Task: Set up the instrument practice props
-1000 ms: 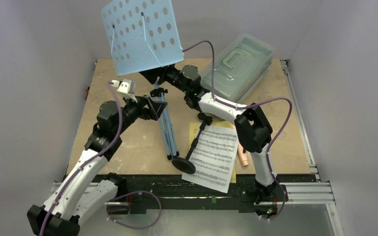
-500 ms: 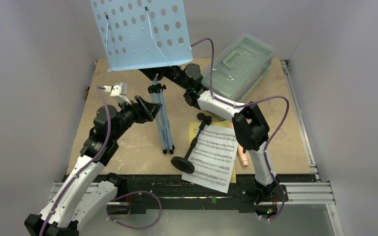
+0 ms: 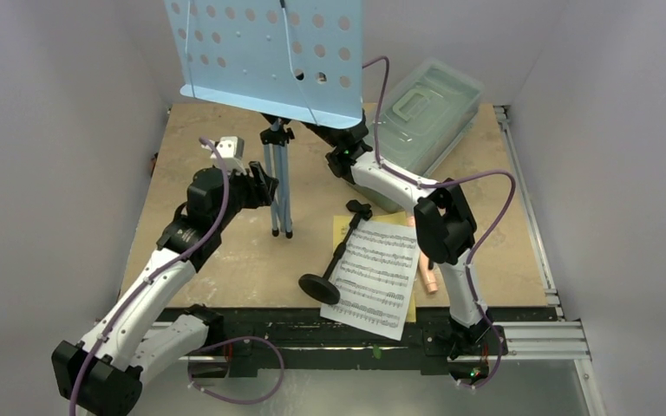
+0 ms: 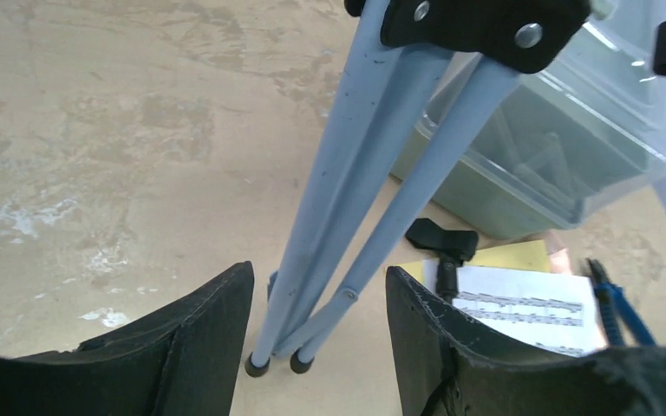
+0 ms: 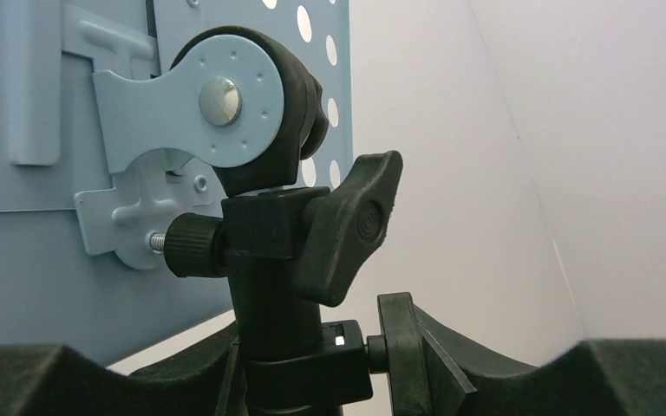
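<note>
The light blue perforated music stand [image 3: 269, 52] stands nearly upright, its folded legs [image 3: 277, 191] with their feet on the table. My right gripper [image 3: 316, 132] is shut on the stand's black neck [image 5: 286, 286] just under the desk. My left gripper [image 3: 263, 186] is open, with the folded legs [image 4: 347, 217] just beyond its fingertips. The black mic stand [image 3: 340, 250] lies on the table with its round base [image 3: 321, 289] toward me, beside the white sheet [image 3: 381, 277] and the yellow sheet [image 3: 342, 227]. The peach-pink microphone [image 3: 428, 280] lies at the sheets' right edge.
A clear lidded plastic box [image 3: 421, 108] sits at the back right, close behind my right arm. Blue-handled pliers [image 4: 617, 302] lie by the sheets in the left wrist view. Bare table lies to the left of the stand's legs.
The stand has swung from a lean to nearly upright, its feet sliding away from me and its desk moving right. My left gripper has come lower and partly closed, still short of the legs.
</note>
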Controlling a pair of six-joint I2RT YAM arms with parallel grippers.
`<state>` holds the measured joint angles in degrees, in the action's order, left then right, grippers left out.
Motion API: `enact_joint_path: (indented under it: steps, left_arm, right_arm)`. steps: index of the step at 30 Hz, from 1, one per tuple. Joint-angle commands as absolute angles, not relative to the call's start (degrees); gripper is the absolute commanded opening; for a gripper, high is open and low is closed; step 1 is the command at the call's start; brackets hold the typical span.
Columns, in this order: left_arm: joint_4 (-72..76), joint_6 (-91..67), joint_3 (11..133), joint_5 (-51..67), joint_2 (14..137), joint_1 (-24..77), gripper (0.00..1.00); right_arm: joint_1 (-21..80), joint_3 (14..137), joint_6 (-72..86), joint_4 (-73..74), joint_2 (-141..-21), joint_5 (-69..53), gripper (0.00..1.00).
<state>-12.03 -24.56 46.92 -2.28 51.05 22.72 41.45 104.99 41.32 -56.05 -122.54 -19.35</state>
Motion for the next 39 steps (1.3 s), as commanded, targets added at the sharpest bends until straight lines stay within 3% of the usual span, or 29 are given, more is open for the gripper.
enact_joint_path:
  steps: [1, 11, 12, 16, 19, 21, 23, 26, 31, 39]
  left_arm:
    - [-3.1, -18.2, 46.4, -12.0, 53.4, 25.0, 0.57]
    - [11.2, -1.3, 43.3, -24.2, 59.5, 26.5, 0.41]
    - [12.3, -0.9, 43.3, -24.5, 60.0, 26.5, 0.42]
    - [18.4, -0.3, 43.1, -23.7, 62.0, 26.5, 0.63]
    - [23.9, 2.5, 43.2, -23.8, 64.2, 26.5, 0.65]
    - [26.4, 2.4, 43.1, -24.4, 65.4, 26.5, 0.55]
    - [29.1, 3.0, 41.9, -26.2, 66.4, 26.5, 0.28]
    - [32.5, 5.2, 38.7, -31.2, 66.6, 26.5, 0.03]
    - [40.7, 9.7, 30.7, -43.1, 64.8, 26.5, 0.0]
    - [35.4, 3.5, 27.0, -44.2, 59.6, 26.4, 0.0]
  right_arm:
    - [41.3, 112.5, 45.2, -68.8, -117.4, -15.3, 0.0]
    - [41.7, 113.5, 47.5, -67.6, -118.9, -12.6, 0.0]
    - [41.9, 113.4, 47.7, -67.5, -118.8, -12.3, 0.0]
    - [42.8, 112.9, 48.3, -68.0, -119.0, -12.5, 0.0]
    - [43.4, 113.1, 48.3, -68.4, -119.5, -13.3, 0.0]
    - [43.5, 114.6, 48.3, -68.6, -120.7, -14.8, 0.0]
    - [43.4, 116.2, 48.1, -68.4, -121.2, -15.2, 0.0]
    - [43.2, 120.3, 45.1, -67.0, -121.4, -15.1, 0.0]
    - [41.7, 135.3, 43.5, -62.6, -123.1, -13.8, 0.0]
    - [38.9, 144.6, 42.0, -60.3, -123.1, -11.4, 0.0]
